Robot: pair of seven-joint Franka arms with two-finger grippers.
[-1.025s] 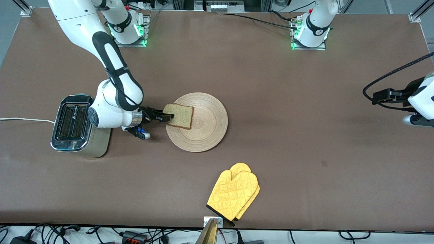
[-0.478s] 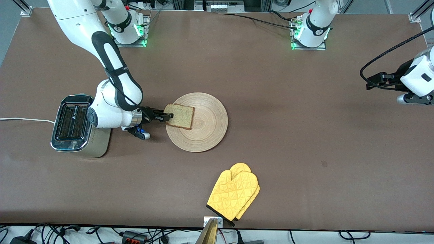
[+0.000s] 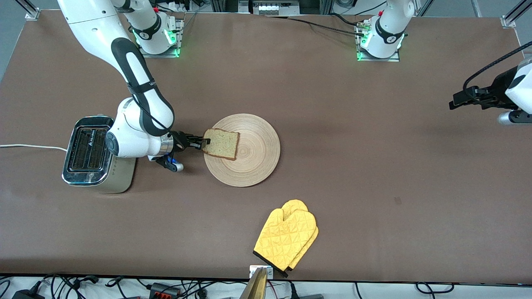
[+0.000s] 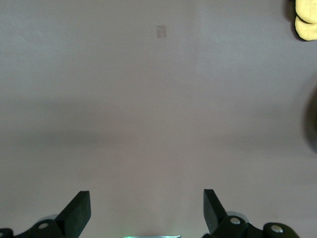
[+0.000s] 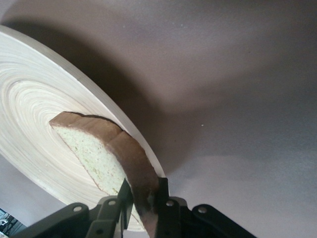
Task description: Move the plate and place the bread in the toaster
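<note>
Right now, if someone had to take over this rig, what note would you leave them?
Right tool: shut on the bread, pinching its crust edge on the side toward the toaster; the slice sits tilted, and I cannot tell whether any part of it touches the plate.
Left tool: open, empty, waiting over bare table at the left arm's end.
Toaster: at the right arm's end, both slots empty.
Yellow oven mitts: nearer the front camera than the plate, untouched.
Done: bread gripped.
Left: carry the bread to the toaster and drop it in a slot. Check the plate's position.

white arms [image 3: 143, 137], black grippers [image 3: 202, 143]
</note>
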